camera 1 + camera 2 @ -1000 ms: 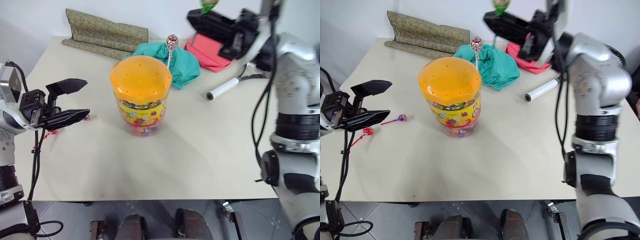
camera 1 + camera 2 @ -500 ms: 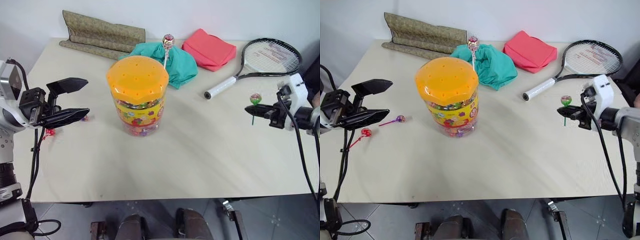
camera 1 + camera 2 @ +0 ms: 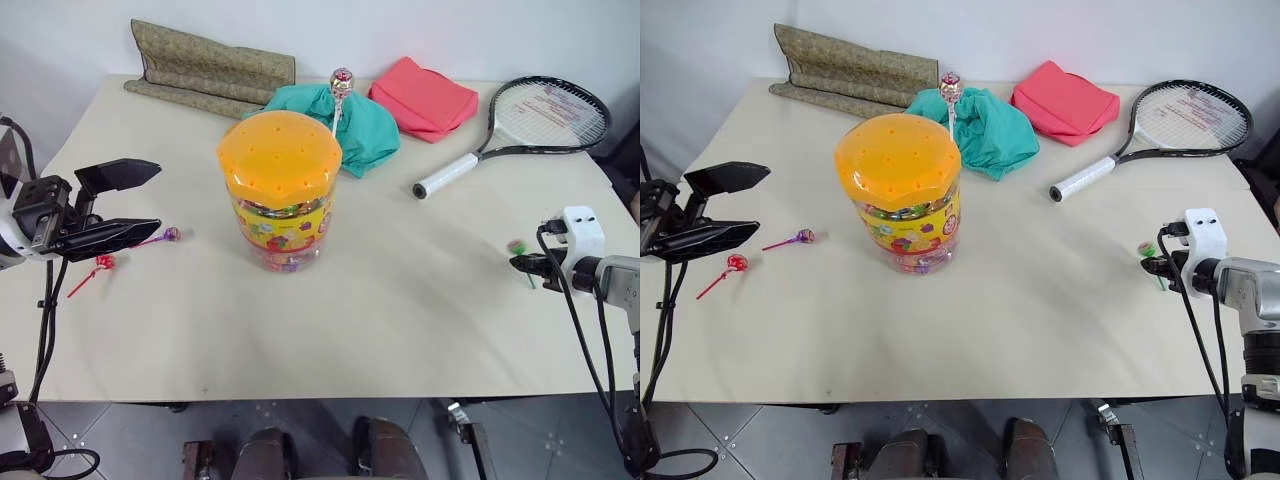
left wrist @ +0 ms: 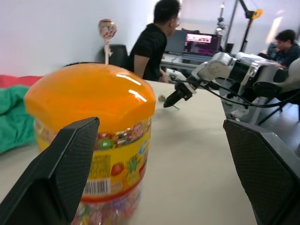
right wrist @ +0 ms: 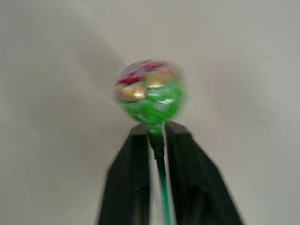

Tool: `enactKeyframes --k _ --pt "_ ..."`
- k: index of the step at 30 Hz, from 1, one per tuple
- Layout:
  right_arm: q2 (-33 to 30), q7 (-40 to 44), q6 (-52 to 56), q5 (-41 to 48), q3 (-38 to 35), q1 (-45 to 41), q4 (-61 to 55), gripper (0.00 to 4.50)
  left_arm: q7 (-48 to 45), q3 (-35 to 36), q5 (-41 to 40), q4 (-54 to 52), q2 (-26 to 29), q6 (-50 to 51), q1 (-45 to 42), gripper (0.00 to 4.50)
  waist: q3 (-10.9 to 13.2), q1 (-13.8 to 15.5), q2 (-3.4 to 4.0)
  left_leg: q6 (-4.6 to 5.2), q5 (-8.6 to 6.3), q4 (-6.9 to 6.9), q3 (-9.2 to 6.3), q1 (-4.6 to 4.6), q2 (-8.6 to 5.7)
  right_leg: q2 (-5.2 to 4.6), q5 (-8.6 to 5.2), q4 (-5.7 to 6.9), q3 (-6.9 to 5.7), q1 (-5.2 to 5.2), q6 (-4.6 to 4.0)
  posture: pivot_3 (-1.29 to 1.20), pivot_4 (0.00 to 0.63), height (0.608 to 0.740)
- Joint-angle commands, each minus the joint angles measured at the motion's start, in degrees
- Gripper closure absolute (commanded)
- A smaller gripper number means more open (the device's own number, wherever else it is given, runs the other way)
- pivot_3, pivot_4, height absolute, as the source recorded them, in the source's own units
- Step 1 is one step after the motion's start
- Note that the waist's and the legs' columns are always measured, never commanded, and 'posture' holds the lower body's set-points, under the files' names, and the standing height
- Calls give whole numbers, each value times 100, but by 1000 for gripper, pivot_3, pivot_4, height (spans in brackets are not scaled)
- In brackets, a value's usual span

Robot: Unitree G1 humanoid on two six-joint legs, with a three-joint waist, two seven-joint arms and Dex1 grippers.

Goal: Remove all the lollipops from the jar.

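The left gripper point(image 3: 135, 203) has two flat, black, wedge-shaped fingers point(image 4: 56, 176) with a fine mesh-like texture on their inner faces. They sit on a black bracket of blocky parts, and a thin black cable loops down from it. The right gripper point(image 3: 1146, 266) has slim black tapered fingers point(image 5: 131, 183) set on a white housing with two small dark holes on top. Behind it the forearm is a smooth silver-grey cylinder, with black cables trailing downward.
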Motion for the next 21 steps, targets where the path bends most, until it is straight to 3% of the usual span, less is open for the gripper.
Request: enactKeyframes --k 1,8,10,13,18,21 --pt "-12 31 -7 186 -430 160 -599 2533 -55 284 -100 -120 196 -5 94 0 0 9 0 0 0 0 0 -1 0 0 0 0 0 0 0 0 150 740" --pt "124 474 -137 1127 -1267 485 -2371 174 -6 338 -175 -204 180 35 153 0 1 26 2 -1 0 1 -3 0 1 1 0 0 1 0 0 0 150 740" --pt "362 549 24 1854 -1538 58 -2826 78 9 312 -179 -211 160 45 133 0 1 27 2 -1 0 1 -5 1 1 1 0 -1 1 0 0 0 150 740" --pt "582 706 136 2412 -1332 -561 -3120 78 8 227 -159 -175 118 24 40 0 7 0 13 -1 0 3 -16 4 2 1 0 -1 7 0 0 0 150 740" --pt "895 951 -183 2440 -684 -1397 -2801 78 14 125 -122 -109 70 -22 -113 0 7 12 10 -2 -1 2 -4 4 -3 2 0 2 3 3 0 0 150 740" --pt "1326 1598 -579 2156 169 -2348 -2048 78 38 88 -111 -113 29 -42 -176 0 11 -23 18 -1 -1 3 3 3 -4 2 0 2 5 0 0 0 150 740"
